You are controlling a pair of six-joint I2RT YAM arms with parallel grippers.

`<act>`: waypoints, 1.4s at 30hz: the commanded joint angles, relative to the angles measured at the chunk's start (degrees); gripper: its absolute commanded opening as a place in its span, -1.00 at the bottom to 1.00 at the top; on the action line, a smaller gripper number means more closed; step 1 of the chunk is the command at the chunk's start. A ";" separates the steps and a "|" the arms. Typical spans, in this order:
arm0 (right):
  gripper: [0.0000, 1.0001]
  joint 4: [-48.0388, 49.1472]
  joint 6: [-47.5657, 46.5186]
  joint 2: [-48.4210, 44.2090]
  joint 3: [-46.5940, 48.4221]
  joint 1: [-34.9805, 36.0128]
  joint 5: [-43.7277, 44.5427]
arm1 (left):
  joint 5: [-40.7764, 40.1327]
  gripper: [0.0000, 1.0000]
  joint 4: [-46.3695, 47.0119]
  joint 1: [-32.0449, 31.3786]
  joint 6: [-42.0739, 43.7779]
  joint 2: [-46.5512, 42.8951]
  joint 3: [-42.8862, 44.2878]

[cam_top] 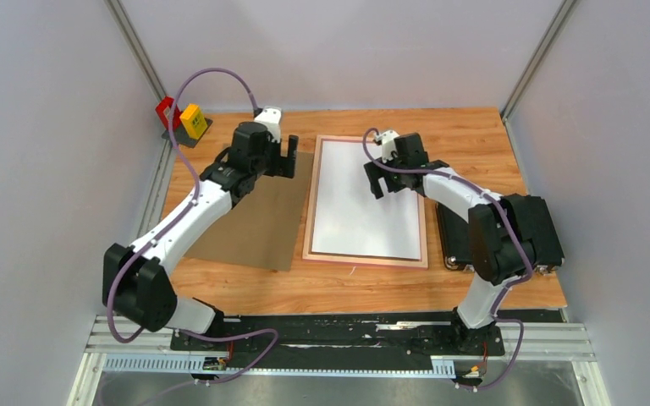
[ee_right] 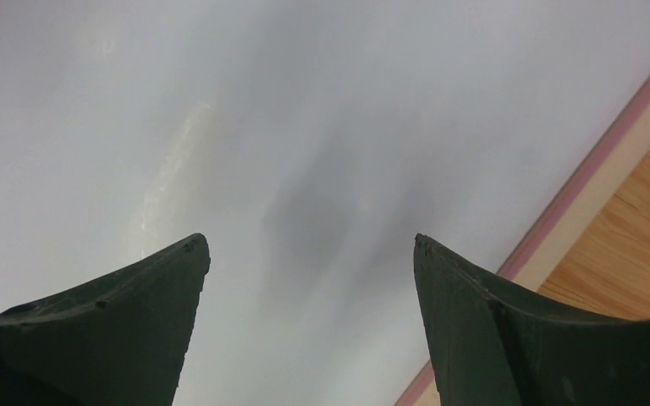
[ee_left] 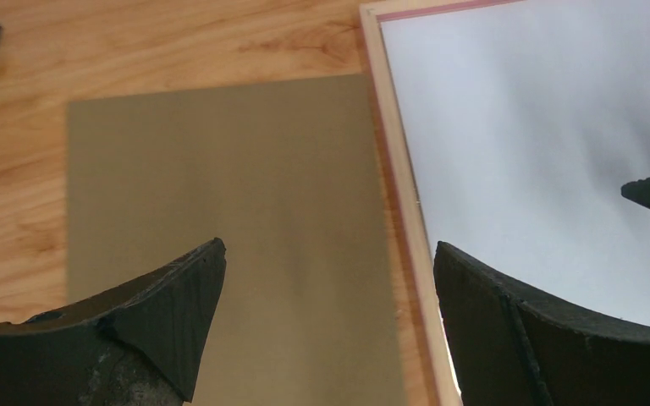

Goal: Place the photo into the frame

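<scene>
Wood-grain table, pink-edged frame, matte brown board — left gripper, right gripper gaping, empty.

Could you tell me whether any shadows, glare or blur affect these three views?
Top external: evenly lit and sharp, with no glare on the white sheet. Right wrist: a soft grey shadow sits mid-sheet, with a faint bright streak towards the upper left; the right gripper looks slightly soft up close. Left wrist: diffuse grey shading across the sheet, while the brown backing board is evenly lit.

No legible text — nothing readable
</scene>
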 commanded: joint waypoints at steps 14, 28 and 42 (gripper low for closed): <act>0.75 3.24 -6.45 8.45 3.00 9.85 10.50 | 2.27 1.00 -2.06 12.37 11.25 -10.17 -6.28; 0.75 2.81 -5.07 6.83 3.52 10.50 11.50 | 4.06 1.00 -1.99 17.00 11.22 -10.09 -7.26; 0.82 -5.05 0.35 3.23 16.01 12.64 0.94 | 13.30 1.00 -11.98 31.59 14.34 -0.52 -1.05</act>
